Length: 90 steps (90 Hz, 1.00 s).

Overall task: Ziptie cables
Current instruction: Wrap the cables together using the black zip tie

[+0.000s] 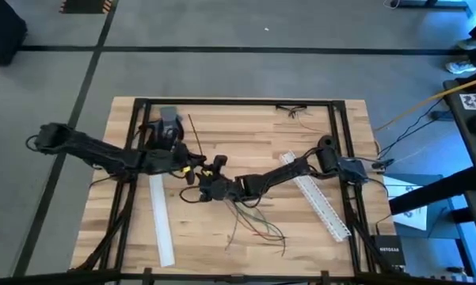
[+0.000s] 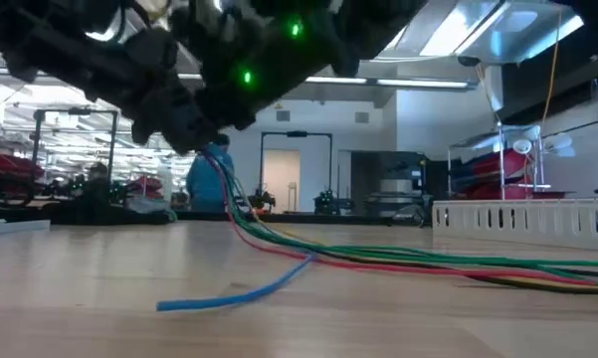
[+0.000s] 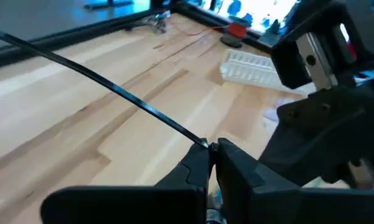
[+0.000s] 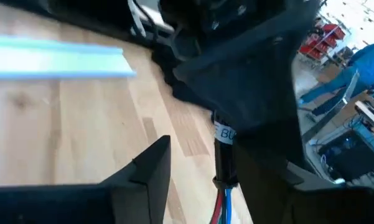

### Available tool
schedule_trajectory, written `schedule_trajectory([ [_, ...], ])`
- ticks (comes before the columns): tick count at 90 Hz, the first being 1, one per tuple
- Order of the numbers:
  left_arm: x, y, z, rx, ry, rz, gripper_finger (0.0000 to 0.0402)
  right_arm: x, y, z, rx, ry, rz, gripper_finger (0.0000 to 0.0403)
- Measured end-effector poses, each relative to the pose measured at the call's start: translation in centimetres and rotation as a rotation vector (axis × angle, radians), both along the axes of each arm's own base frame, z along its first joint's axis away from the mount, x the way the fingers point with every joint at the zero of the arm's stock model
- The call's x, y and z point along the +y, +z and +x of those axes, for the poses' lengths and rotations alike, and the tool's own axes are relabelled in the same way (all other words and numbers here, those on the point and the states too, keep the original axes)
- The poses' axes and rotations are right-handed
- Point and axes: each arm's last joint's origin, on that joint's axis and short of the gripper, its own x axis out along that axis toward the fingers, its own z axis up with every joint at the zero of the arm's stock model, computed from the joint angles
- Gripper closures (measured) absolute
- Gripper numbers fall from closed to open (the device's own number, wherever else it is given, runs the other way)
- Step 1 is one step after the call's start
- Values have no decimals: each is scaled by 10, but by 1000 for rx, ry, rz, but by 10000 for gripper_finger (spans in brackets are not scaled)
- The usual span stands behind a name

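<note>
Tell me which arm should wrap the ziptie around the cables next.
Left, probably. The left gripper is shut on the ziptie, whose free end sticks out over the table. The right gripper is beside it and open around the cables at their bundled end, so it should just steady them.

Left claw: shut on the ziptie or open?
Shut. The left claw pinches the ziptie by one end; the strip sticks out straight above the table.

- Mid-table is crowded: the left gripper (image 1: 192, 169) and right gripper (image 1: 210, 180) meet there, almost touching
- The cables (image 1: 257, 226) fan across the near table (image 1: 245, 127), barring a low pass
- White strips (image 1: 160, 218) flank both sides
- The far middle boards lie open, apart from the ziptie (image 1: 196, 136) slanting over them
</note>
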Motion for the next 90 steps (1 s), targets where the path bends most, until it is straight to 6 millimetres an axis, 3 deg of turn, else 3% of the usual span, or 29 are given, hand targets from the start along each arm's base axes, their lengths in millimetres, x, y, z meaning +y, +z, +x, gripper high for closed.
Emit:
schedule_trajectory([
  [18, 6, -13, 6, 37, 51, -42, 387, -14, -18, 4, 5, -49, 17, 238],
  [51, 14, -23, 8, 61, 115, -98, 387, -36, -33, 6, 33, -99, 10, 243],
  [62, 16, -25, 8, 66, 126, -109, 387, -39, -36, 6, 57, -100, 2, 282],
  [77, 17, -25, 8, 64, 126, -109, 387, -39, -37, 5, 70, -108, -9, 385],
  [90, 17, -25, 8, 68, 122, -108, 387, -39, -37, 5, 81, -87, -2, 396],
])
